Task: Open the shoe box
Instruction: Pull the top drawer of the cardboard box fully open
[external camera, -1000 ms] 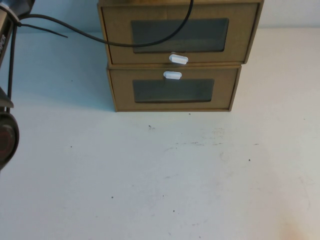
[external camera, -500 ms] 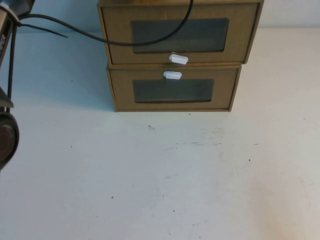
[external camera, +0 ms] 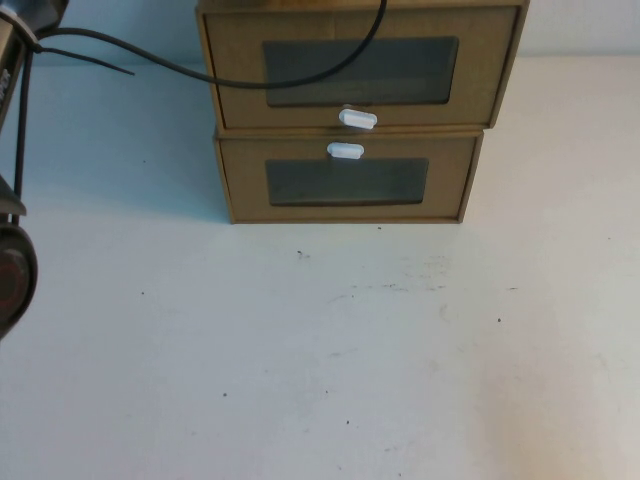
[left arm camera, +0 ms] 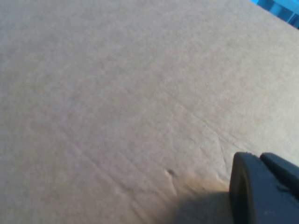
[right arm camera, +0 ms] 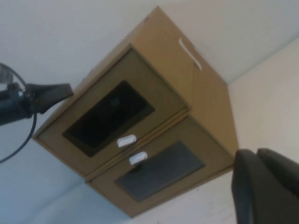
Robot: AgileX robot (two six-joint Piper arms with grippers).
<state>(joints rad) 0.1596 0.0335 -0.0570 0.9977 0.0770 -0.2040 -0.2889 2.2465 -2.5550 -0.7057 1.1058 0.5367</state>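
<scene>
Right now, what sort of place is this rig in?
Likely a robot test bench, not a home: scuffed white table, two stacked cardboard shoe boxes against a plain wall, loose black cable. Left gripper sits close over cardboard; right gripper, shut, faces the boxes from in front.

A white table [external camera: 320,380] fills the foreground, its top peppered with dark specks and faint grey scuffs. Behind the table's far edge rises a plain pale wall [external camera: 580,25]. Cool bluish light tints the table's left part.
</scene>
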